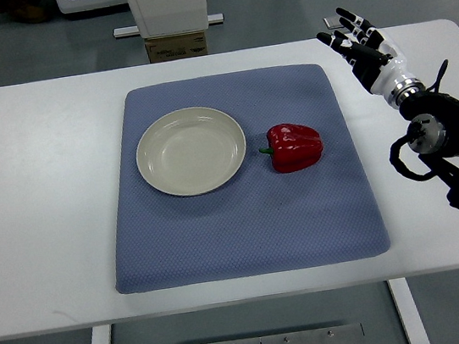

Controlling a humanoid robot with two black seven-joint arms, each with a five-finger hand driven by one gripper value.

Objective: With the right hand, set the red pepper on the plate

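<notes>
Right hand [358, 41] is above the table's [38, 207] far right corner, its arm coming in from the right edge. Fingers [345, 36] are straight and spread, pointing toward the far edge; they hold nothing and touch nothing.

Pepper [294, 146] lies on the blue mat [247, 238], right of the mat's centre, stem toward the plate [191, 151]. Pepper is just beside the plate's right rim, not touching it as far as can be told. Plate sits left of the mat's centre, nearer the mat's far edge. Hand is well apart from the pepper, beyond the mat's far right corner.
</notes>
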